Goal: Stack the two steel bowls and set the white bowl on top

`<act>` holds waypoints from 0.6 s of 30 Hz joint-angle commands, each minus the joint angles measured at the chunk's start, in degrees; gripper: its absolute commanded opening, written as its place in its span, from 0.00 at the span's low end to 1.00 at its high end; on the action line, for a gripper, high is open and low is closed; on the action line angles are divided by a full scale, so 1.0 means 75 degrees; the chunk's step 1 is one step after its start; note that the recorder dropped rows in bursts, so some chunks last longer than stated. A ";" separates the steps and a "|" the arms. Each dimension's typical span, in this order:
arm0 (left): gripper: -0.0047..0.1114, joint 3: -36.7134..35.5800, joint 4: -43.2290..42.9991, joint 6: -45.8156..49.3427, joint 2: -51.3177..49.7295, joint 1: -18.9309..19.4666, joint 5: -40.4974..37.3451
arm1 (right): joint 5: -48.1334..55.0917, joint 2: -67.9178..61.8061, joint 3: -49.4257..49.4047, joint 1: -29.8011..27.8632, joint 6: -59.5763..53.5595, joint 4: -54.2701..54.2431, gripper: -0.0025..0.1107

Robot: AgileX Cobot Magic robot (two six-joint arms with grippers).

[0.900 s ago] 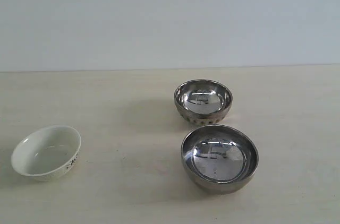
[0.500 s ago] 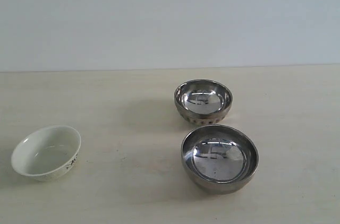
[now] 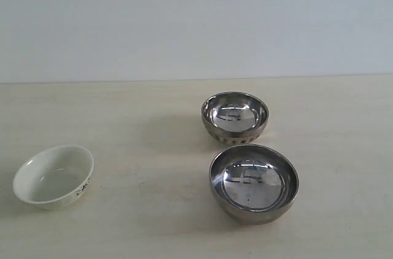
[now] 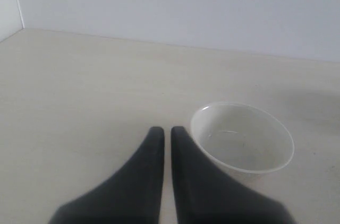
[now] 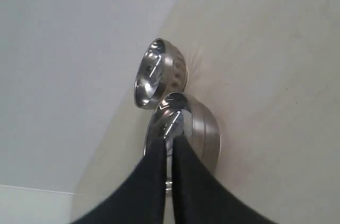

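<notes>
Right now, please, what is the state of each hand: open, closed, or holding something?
Left hand: closed, holding nothing.
Right hand: closed, holding nothing.

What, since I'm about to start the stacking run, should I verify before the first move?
1. Is the wider steel bowl upright and empty: ok.
2. Is the patterned steel bowl upright and empty: ok.
3. Is the white bowl upright, empty and well apart from the steel ones: ok.
4. Is the left tool open for a grasp: not ok. It is shut and empty, beside the white bowl.
5. Is the right tool open for a grasp: not ok. It is shut and empty, pointing at the wider steel bowl.
6. Is there a gap between the two steel bowls: cannot tell. Their rims look very close.
</notes>
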State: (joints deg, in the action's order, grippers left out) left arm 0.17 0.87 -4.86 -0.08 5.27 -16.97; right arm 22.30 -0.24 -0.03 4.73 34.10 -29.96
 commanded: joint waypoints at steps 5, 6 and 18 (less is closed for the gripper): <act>0.08 -0.0023 -0.0012 -0.0040 0.0011 0.0025 -0.0033 | -0.0050 0.0033 0.0004 -0.0030 0.0169 -0.0166 0.02; 0.08 -0.0023 -0.0012 -0.0040 0.0011 0.0025 -0.0033 | -0.0136 0.0033 0.0004 -0.0030 0.0169 -0.0166 0.02; 0.08 -0.0023 -0.0012 -0.0040 0.0011 0.0025 -0.0033 | -0.1441 0.0033 0.0004 -0.0030 -0.0982 -0.0362 0.02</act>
State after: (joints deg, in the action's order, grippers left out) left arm 0.17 0.87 -4.86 -0.08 5.27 -16.97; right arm 14.39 -0.24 -0.03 4.73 32.14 -32.29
